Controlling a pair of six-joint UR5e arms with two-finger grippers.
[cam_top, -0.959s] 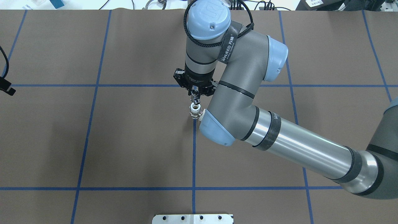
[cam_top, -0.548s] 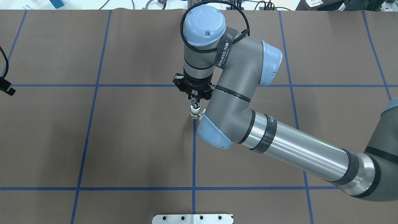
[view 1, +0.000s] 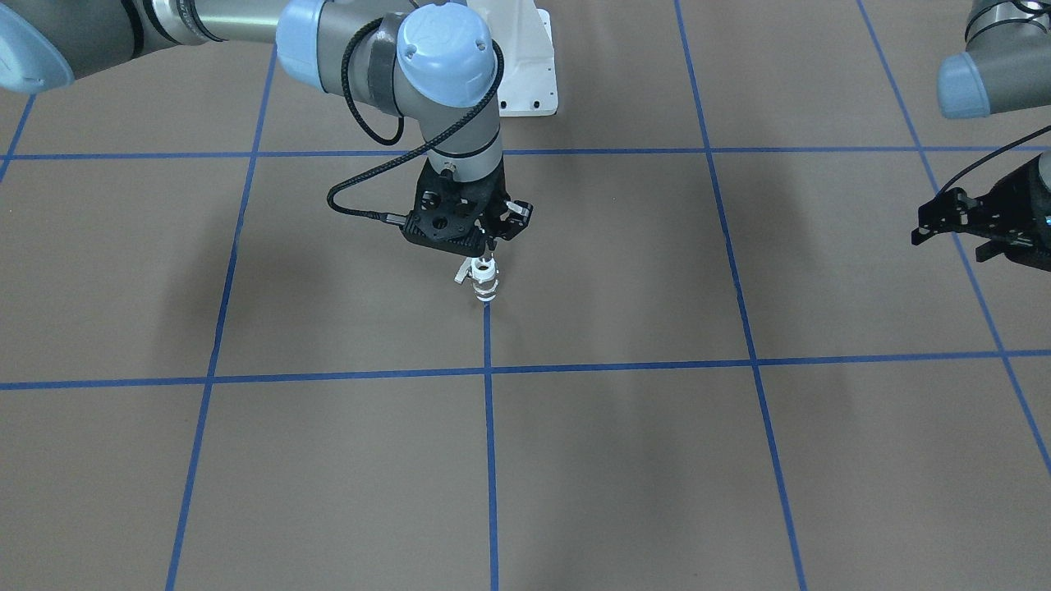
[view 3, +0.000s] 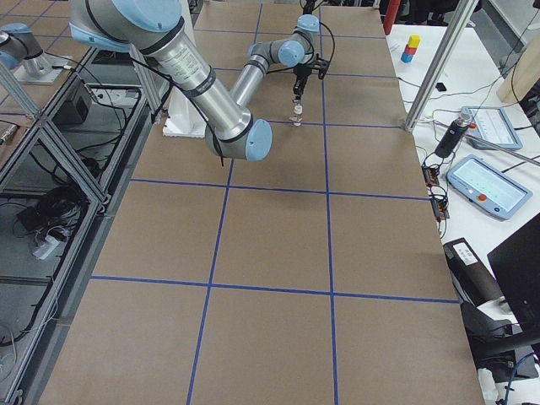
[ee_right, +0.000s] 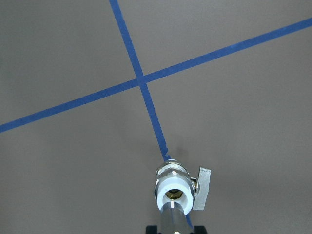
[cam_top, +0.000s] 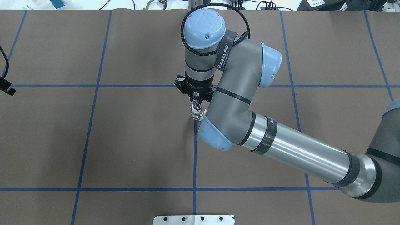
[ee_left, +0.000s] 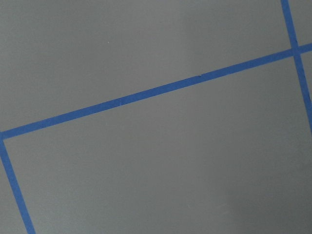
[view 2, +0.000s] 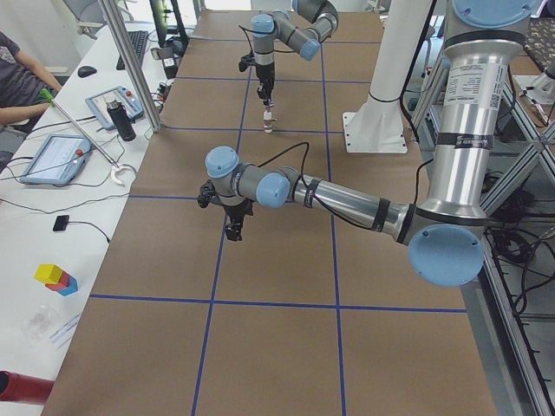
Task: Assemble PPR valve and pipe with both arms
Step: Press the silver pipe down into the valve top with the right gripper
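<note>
right gripper (ee_right: 175, 228) clamps smooth silver pipe (ee_right: 174, 218) | white-ended valve (ee_right: 174, 187) upright | left gripper (view 1: 926, 225) open

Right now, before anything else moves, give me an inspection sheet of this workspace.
Surface: brown mat with a blue tape grid, lying flat.
Job's things: PPR valve stands upright on a blue line, lever out to one side. The pipe is upright with its end at the valve's top opening; whether it is seated cannot be told.
Clutter: nothing seen on the mat.
Grippers: right gripper is shut on the pipe above the valve. Left gripper hovers far off over bare mat; it is open.
Cables: black cable loops beside the right wrist, clear of the valve.
Surroundings: side bench with a tablet, coloured blocks and a seated person; white pedestal.
</note>
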